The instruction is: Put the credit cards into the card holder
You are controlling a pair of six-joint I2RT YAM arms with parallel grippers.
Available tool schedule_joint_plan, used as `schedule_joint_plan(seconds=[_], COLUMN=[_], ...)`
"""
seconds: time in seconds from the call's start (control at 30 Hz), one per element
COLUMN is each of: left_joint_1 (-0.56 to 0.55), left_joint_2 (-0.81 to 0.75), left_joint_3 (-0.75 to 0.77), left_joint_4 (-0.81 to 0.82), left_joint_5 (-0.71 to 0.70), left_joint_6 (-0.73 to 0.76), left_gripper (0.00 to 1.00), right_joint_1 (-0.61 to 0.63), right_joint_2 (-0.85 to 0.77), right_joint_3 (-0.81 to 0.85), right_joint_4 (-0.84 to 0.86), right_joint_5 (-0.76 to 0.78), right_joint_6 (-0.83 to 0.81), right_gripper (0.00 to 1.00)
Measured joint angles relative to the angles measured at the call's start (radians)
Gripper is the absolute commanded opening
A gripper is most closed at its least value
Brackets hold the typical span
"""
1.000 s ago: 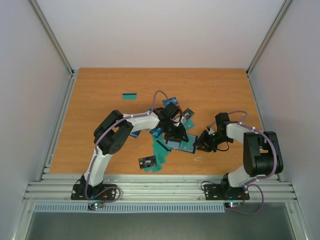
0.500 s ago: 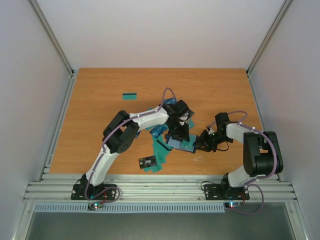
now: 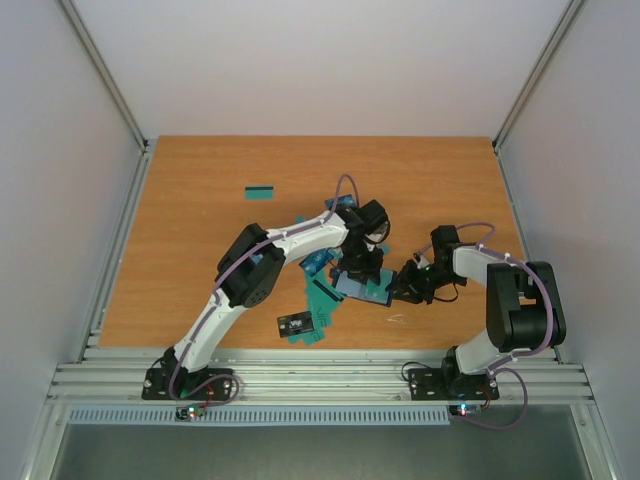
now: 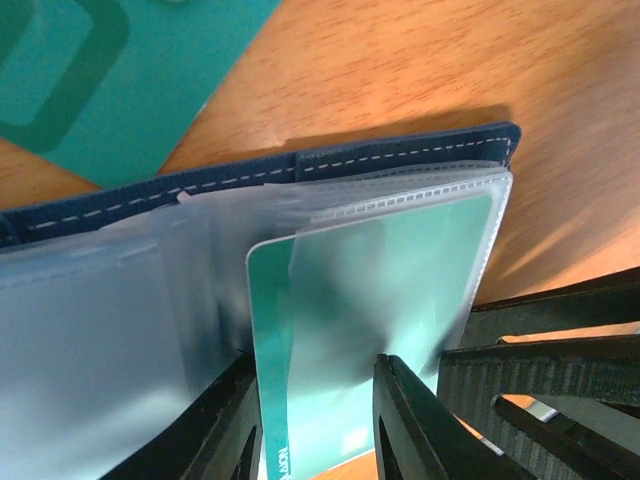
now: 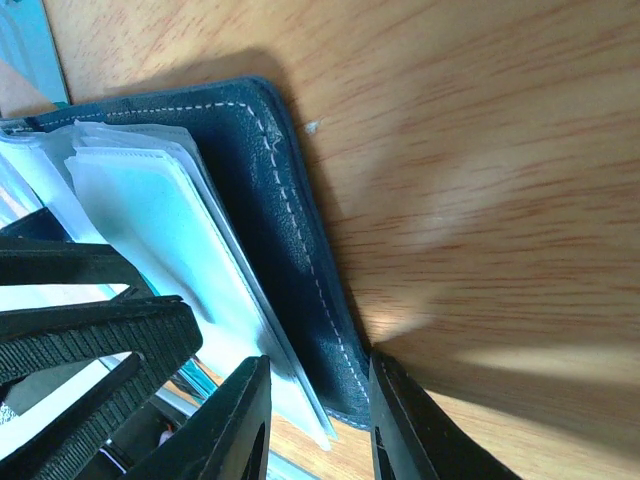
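While the left end effector (image 4: 315, 438) is reaching further over than a second ago, it's pushing a teal card (image 4: 380, 290), sliding it into the card holder (image 4: 400, 158) just ahead of it; right end effector (image 5: 318, 415) is clamping the holder's edge. Insertion's nearly done.

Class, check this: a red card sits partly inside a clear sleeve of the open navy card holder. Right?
Not quite: the card is teal-green, not red, as the left wrist view shows. It does sit partly inside a clear sleeve of the open navy card holder.
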Motion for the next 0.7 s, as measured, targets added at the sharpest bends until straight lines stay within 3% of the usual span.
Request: schedule_joint_plan(seconds=[0.3,0.7], left_joint_1=[-0.026,-0.038], left_joint_2=[0.018,0.005], left_joint_3=[0.061,0.074], left_joint_4=[-0.059,-0.077], left_joint_5=[-0.035,-0.03], left_joint_6=[-0.002,0.036], left_gripper=[0.41,0.75], right_joint_1=[-0.001,-0.001], right_joint_2=[0.001,-0.018], right_joint_3=[0.0,0.009], right_joint_4=[-0.001,-0.047], right_joint_5=[-0.002,0.032], right_joint_6=[-0.003,-0.023], right_gripper=[0.3,0.34])
